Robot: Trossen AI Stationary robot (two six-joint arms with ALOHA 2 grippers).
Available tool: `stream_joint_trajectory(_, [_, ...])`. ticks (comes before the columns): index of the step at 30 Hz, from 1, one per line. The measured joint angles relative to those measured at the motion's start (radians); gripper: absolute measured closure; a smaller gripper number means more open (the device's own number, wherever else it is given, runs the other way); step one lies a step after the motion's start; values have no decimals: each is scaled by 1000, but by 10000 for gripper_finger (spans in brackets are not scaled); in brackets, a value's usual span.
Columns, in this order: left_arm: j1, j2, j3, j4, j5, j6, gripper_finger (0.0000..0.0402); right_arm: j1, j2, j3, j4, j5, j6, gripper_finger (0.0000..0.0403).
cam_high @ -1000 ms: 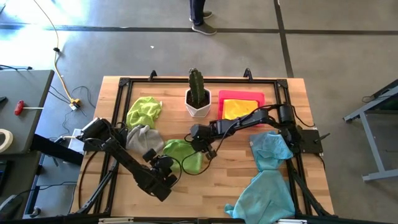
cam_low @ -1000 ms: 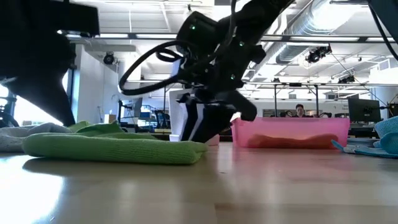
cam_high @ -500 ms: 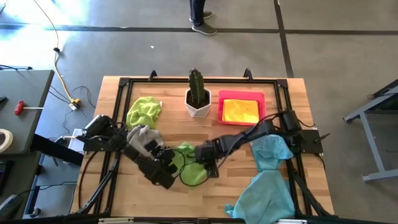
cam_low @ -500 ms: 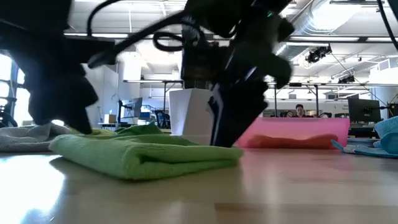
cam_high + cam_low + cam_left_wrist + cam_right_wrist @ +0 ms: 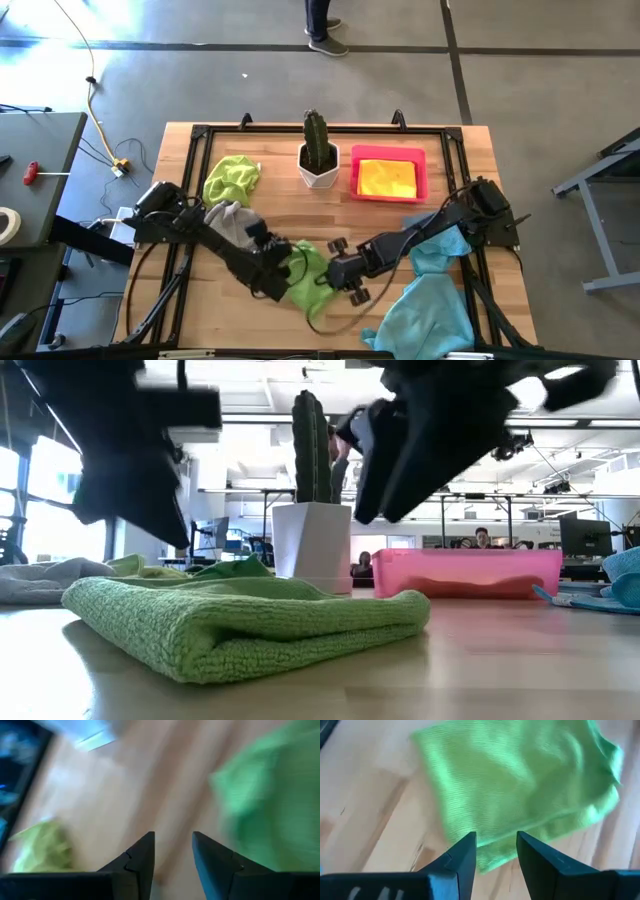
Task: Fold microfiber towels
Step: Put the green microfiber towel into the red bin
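Observation:
A lime green towel (image 5: 310, 278) lies folded in several layers on the wooden table, near its front middle; it also shows in the low view (image 5: 250, 622). My left gripper (image 5: 280, 272) hangs open just left of it, above the table (image 5: 172, 855). My right gripper (image 5: 335, 272) hangs open over the towel's right edge (image 5: 495, 852). In the low view both grippers are raised clear of the towel. A second lime green towel (image 5: 232, 178) and a grey towel (image 5: 230, 222) lie crumpled at the left. A yellow towel (image 5: 387, 178) lies in the pink tray. Two light blue towels (image 5: 430, 290) lie at the right.
A cactus in a white pot (image 5: 318, 158) stands at the far middle, beside the pink tray (image 5: 355, 172). A black frame (image 5: 200, 132) runs around the table. A person's feet (image 5: 325, 35) show on the floor beyond the far edge.
The right gripper has gone toward the table's near edge. The folded lime green towel has slid that way with it. The right gripper, which stood low at the towel's right end half a second ago, has risen clear of it.

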Motion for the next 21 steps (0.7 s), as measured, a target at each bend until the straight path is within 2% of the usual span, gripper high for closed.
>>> stream_joint_trajectory(4, [-89,-1,58,154,79,109,282,29,11,-2,-12,-13,-135,270])
stream_joint_trajectory(9, [-176,-1,67,388,135,178,282,61,41,-2,20,-13,-206,270])
stream_joint_trajectory(16, [-208,-1,67,429,143,60,274,73,79,-2,127,-26,-185,266])
stream_joint_trajectory(21, [-208,-1,67,429,193,44,249,73,105,-1,205,-39,-130,232])
